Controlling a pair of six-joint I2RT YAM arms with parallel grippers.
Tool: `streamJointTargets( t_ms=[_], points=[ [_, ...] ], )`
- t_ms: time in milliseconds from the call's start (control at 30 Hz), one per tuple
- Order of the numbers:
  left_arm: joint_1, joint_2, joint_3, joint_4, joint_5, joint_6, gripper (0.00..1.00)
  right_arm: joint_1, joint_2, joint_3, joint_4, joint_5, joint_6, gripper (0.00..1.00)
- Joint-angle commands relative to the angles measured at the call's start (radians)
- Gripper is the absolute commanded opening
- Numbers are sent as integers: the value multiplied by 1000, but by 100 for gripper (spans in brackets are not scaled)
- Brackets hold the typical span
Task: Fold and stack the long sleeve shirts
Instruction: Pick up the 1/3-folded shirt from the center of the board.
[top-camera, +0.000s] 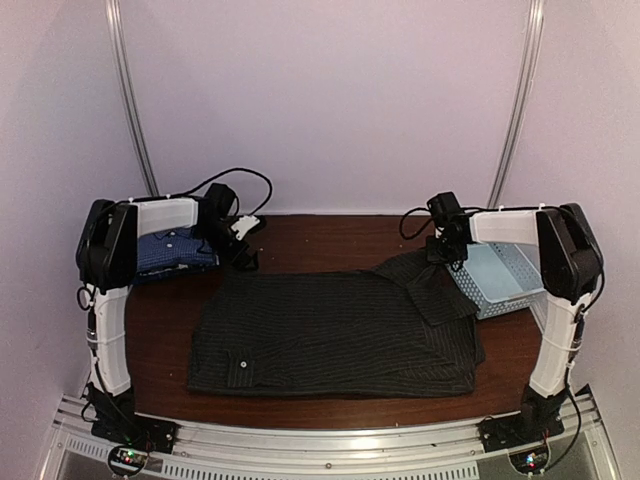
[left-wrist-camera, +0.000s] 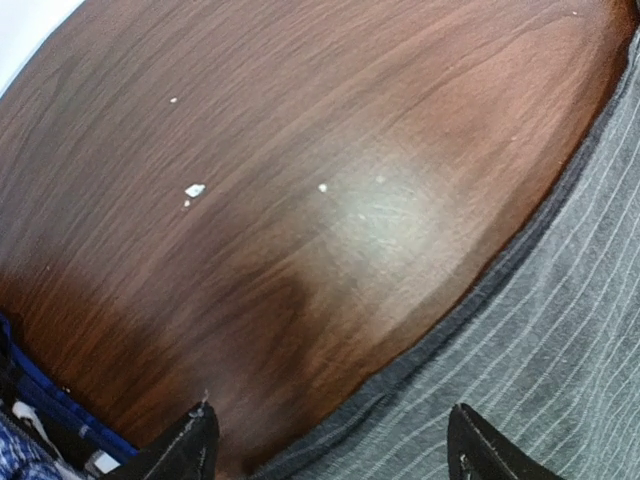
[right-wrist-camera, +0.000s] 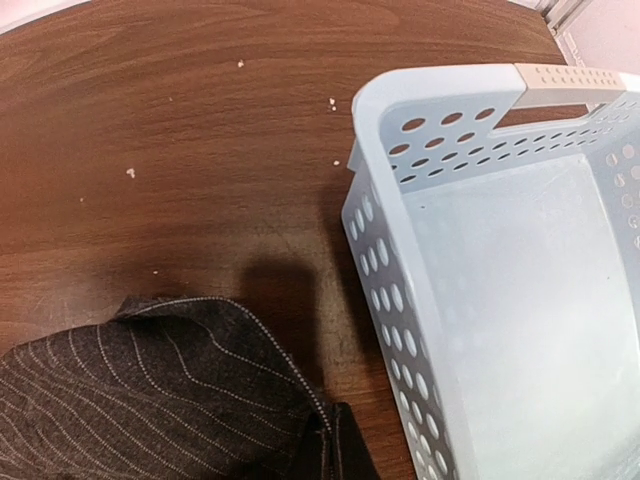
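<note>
While the right tool (right-wrist-camera: 332, 448) is pinched shut on the upper-right corner of the black shirt (top-camera: 330, 335), beside the basket (top-camera: 505, 285), we see the left tool (left-wrist-camera: 335, 440) wide open and empty above its upper-left edge; the blue shirt (top-camera: 175, 252) sits at left on the table (top-camera: 320, 232).

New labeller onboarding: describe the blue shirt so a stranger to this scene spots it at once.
On the brown table, look at the far left corner, by the left arm's white link. The blue shirt lies there as a small bundle. Its bright blue fine checks set it apart from the black pinstriped shirt spread across the middle and the pale basket at right.
</note>
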Motion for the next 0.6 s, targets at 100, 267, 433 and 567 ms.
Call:
streamJointTargets(
  t_ms=[100, 267, 433, 567],
  points=[
    [77, 66, 77, -71, 135, 88, 80, -4, -79, -37, -33, -51, -28, 0],
    [108, 111, 114, -111, 150, 100, 79, -3, -80, -43, -40, -63, -32, 0],
    [127, 132, 135, -116, 185, 96, 77, -1, -79, -42, -45, -67, -35, 0],
    [129, 142, 138, -134, 197, 95, 69, 0, -86, -47, -47, -67, -35, 0]
  ],
)
